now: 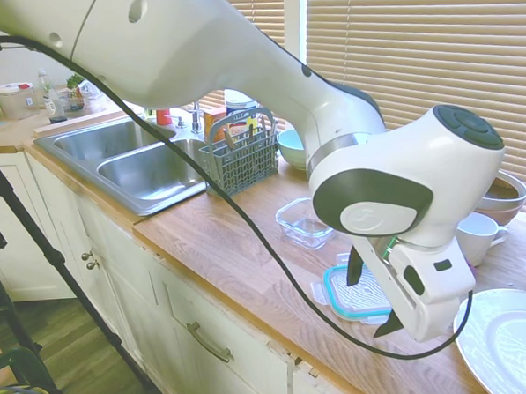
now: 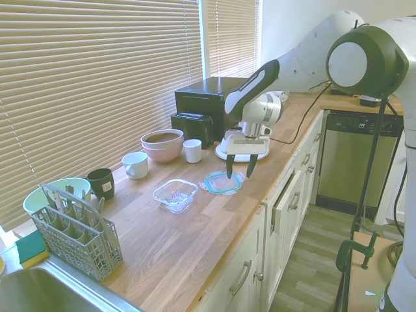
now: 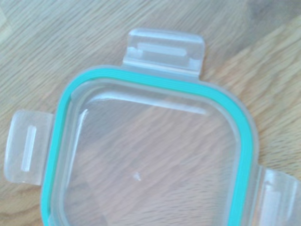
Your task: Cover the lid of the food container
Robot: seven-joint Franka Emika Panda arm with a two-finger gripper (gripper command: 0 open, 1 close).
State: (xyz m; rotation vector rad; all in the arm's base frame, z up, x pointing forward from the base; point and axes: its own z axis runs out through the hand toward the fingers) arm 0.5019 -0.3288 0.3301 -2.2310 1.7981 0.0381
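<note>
The lid [image 2: 222,182] is lying flat on the wooden countertop [image 2: 195,240], directly under the gripper [image 2: 238,174], and the wrist view is filling up with it: teal seal running round the clear panel [image 3: 155,155], snap tabs [image 3: 164,49] splaying out onto the wood grain. The gripper is hanging just above it, pointing straight down, its two dark fingers [image 1: 355,264] spread wide apart and holding nothing. From the first exterior view the fingertips are sitting over the lid [image 1: 361,295], one toward each side of it, though I cannot tell whether they are touching it.

The food container [image 2: 175,194] is sitting open and uncovered near the gripper, just beyond the lid on the sink side, the two close but apart. In the first exterior view the clear glass dish [image 1: 303,223] is showing beside the arm's wrist joint.

Farther off that way, a grey cutlery caddy [image 2: 75,231] is standing by the steel sink [image 1: 129,160]. On the opposite side of the gripper, a large white plate [image 1: 513,343] is resting on the counter. Toward the window blinds, a white mug [image 2: 192,150] and a stack of bowls [image 2: 162,144] are lined up.
</note>
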